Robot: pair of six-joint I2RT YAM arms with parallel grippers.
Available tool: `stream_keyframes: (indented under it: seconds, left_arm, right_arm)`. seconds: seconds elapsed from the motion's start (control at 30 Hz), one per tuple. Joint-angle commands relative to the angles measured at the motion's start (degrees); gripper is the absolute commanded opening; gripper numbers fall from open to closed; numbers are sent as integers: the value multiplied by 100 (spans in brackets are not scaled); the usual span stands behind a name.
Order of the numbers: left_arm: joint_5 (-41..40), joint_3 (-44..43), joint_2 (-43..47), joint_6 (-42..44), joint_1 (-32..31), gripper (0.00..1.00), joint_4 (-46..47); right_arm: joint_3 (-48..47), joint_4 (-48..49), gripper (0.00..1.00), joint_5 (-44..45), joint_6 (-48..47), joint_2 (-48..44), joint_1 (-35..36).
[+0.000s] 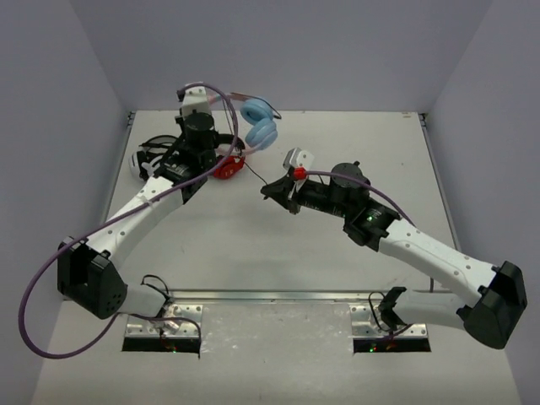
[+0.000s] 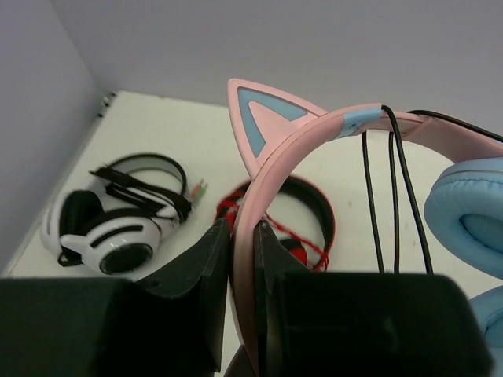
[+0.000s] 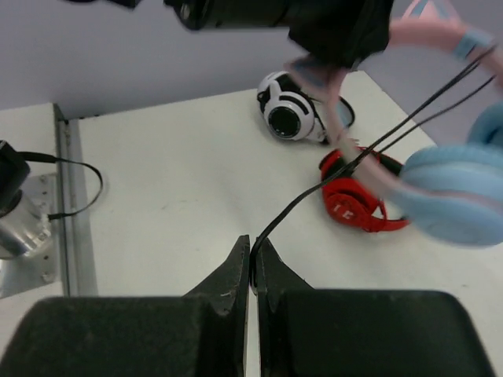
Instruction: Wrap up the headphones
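At about ten o'clock on the table (image 1: 253,253), the white-and-black headphones (image 2: 118,224) lie flat; from above, the left arm covers part of them. Just to their right, the left gripper (image 2: 244,228) is clamped on the pink headband (image 2: 287,141) of the headphones (image 1: 260,125). It holds them raised off the table near eleven o'clock. One cat ear (image 2: 263,126) stands upright; a second ear cannot be made out.

In the left wrist view the right edge cuts off the light blue earcups (image 2: 471,212), and the band's lower end vanishes between the fingers. Strands of the thin black cable (image 2: 393,196) hang over the band. Their lower ends are hidden behind the gripper body, so the turns cannot be counted.

Beneath the headband the red-and-black headphones (image 3: 354,206) lie on the table, partly hidden by it. From there the cable runs toward five o'clock to the right gripper (image 3: 251,250), near the table's centre, whose jaws are pinched together on it. The plug end is out of sight. In the right wrist view the earcups and the left gripper are blurred.
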State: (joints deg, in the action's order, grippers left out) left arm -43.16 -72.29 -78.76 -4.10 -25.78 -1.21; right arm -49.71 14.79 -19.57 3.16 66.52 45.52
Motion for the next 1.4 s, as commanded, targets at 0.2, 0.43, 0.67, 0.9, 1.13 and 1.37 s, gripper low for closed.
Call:
stream_keyframes:
  seconds: [0.2, 0.43, 0.67, 0.9, 1.13, 1.37]
  left_arm:
    - [2020, 1507, 484, 234, -427, 0, 1282]
    - [2882, 2349, 827, 630, -1131, 0, 1615]
    - [3533, 3088, 1415, 621, -1271, 0, 2273]
    - [3666, 3257, 1618, 726, -1386, 0, 2371]
    - [3455, 3169, 1478, 638, -1395, 0, 2231]
    - [3392, 3028, 1443, 647, -1386, 0, 2099]
  right_arm:
    - [-1646, -2339, 1, 1270, -2459, 607, -34]
    - [-2078, -2323, 1, 1501, -3111, 766, -788]
    - [-1964, -1823, 1, 1263, -3401, 836, -1440]
    - [-1761, -1523, 5, 1228, -3840, 897, -1677]
    - [-1875, -1707, 12, 868, -3700, 1117, -1994]
    - [-1928, -1637, 17, 859, -3586, 1433, -2152]
